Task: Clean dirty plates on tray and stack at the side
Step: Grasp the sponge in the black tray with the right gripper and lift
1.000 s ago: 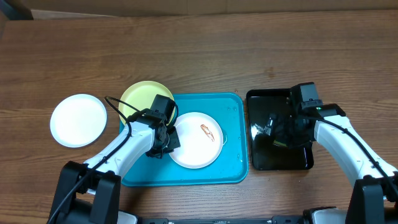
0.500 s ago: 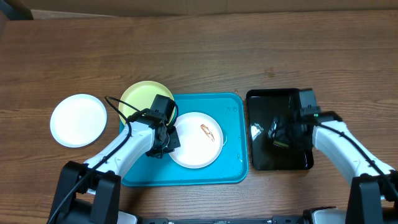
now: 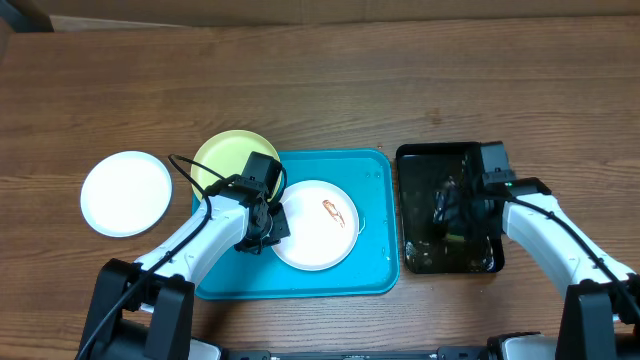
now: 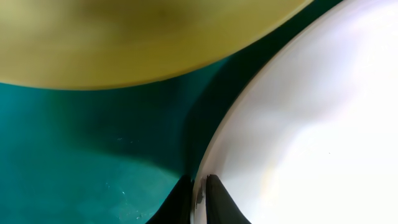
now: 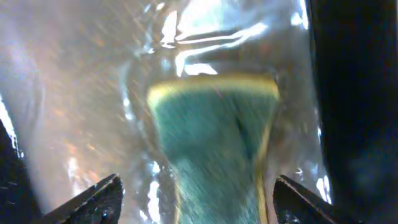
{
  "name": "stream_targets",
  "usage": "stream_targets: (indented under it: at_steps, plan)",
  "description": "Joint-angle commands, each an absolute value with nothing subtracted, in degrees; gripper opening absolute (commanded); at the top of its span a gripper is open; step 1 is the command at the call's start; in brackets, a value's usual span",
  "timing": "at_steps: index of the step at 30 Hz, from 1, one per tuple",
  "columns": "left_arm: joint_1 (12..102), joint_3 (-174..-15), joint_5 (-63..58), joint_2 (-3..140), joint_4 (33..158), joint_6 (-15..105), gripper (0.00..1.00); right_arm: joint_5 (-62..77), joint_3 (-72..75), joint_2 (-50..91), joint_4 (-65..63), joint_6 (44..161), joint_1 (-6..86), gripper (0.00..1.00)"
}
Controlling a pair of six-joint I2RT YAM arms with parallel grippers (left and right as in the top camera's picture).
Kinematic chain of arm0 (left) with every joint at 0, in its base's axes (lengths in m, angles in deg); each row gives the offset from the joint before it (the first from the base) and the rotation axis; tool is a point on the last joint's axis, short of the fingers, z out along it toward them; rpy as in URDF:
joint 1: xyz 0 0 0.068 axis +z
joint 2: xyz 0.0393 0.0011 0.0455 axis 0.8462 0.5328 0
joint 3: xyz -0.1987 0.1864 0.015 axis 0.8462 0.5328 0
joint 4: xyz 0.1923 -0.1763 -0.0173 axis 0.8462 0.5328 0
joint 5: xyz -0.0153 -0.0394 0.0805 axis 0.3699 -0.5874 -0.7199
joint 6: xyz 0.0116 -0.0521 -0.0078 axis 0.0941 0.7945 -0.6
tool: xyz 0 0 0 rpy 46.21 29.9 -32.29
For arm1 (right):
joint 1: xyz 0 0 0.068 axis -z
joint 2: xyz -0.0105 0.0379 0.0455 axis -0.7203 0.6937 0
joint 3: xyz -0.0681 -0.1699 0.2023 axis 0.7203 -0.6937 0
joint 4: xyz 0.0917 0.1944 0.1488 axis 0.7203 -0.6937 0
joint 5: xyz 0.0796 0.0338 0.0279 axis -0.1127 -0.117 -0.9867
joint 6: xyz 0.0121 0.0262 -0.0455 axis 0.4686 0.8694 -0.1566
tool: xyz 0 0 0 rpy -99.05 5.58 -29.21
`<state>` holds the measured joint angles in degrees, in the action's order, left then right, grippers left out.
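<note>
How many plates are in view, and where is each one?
3. An unmarked white plate lies on the table, far left; a lime-green plate overlaps the upper-left corner of the turquoise tray; a smeared white plate lies on the tray. None appears hidden.

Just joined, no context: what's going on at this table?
The left gripper pinches the rim of the smeared white plate lying on the turquoise tray. The right gripper is down in the wet-looking black tray, jaws straddling a green sponge; whether they grip it is unclear. A lime-green plate overlaps the turquoise tray's far-left corner, and a clean-looking white plate sits apart on the table.
</note>
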<state>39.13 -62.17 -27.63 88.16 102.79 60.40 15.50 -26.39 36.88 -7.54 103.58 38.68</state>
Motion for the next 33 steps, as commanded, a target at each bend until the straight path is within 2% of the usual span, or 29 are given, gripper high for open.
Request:
stream_targets:
  at_steps: [1,8,9,10,11,14,21,30,33]
  plan:
    - [38.86,-62.61,-27.78,88.03,102.81,60.73,0.10,17.73,-26.15,36.80,-6.14,101.15,38.66,0.79]
    - [38.86,-62.59,-27.78,88.05,102.70,60.75,0.11,18.36,-31.96,36.84,3.26,101.18,38.66,0.79]
    - [38.86,-62.61,-27.78,88.05,102.70,60.75,0.10,18.34,-32.47,36.84,4.00,101.18,38.66,0.71]
    - [38.84,-62.61,-27.78,88.03,102.72,60.75,0.09,18.34,-32.49,36.84,4.09,101.15,38.66,0.29]
    - [38.84,-62.61,-27.78,88.03,102.74,60.73,0.07,18.30,-32.07,36.77,3.76,101.15,38.66,0.04]
    - [38.84,-62.59,-27.78,88.05,102.81,60.70,0.05,17.31,-29.06,36.14,-0.13,101.18,38.66,0.04]
    - [38.47,-62.59,-27.84,88.05,102.74,60.70,0.09,15.30,-20.60,33.41,-11.47,101.22,38.66,0.04]
    - [38.47,-62.59,-27.80,88.05,102.48,60.73,0.10,14.34,-20.60,33.43,-10.97,101.46,38.66,0.04]
    - [38.47,-62.59,-27.78,88.05,102.44,60.70,0.06,12.70,-19.88,33.43,-11.76,101.35,38.64,0.04]
